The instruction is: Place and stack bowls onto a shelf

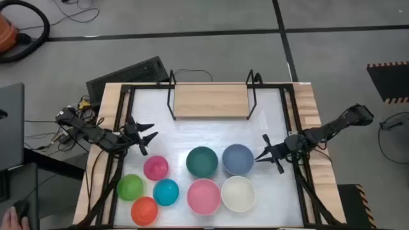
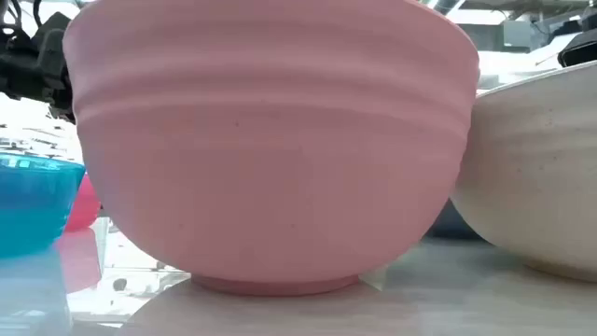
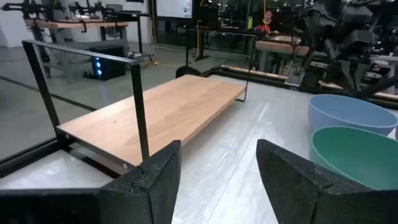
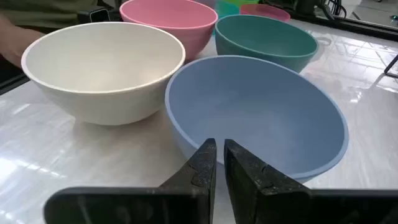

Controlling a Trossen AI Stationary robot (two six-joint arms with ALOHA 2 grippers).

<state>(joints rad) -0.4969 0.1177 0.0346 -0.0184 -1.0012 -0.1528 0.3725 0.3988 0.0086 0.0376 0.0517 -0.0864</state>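
Eight bowls stand upright on the white tabletop: dark teal [image 1: 202,161], grey-blue [image 1: 238,158], pink [image 1: 204,195], cream-white [image 1: 238,193], magenta [image 1: 155,167], green [image 1: 130,186], cyan [image 1: 166,191], orange [image 1: 144,209]. The light-wood shelf [image 1: 211,101] with black wire uprights stands at the far middle, bare. My left gripper [image 1: 148,137] is open and empty, left of the shelf's near corner, facing the shelf [image 3: 161,112]. My right gripper [image 1: 261,155] is shut, just right of the grey-blue bowl [image 4: 261,118]. My right gripper [image 4: 221,152] comes level from the table's right, its shut fingertips at the grey-blue bowl's right-hand rim [image 4: 186,140]. I cannot tell whether they touch it. The bowl stands flat on the table.
A black frame [image 1: 128,89] runs around the tabletop, and wooden strips line the left and right sides. The pink bowl [image 2: 270,140] and cream-white bowl [image 2: 541,168] fill the low view. Bare tabletop lies between the shelf and the bowls.
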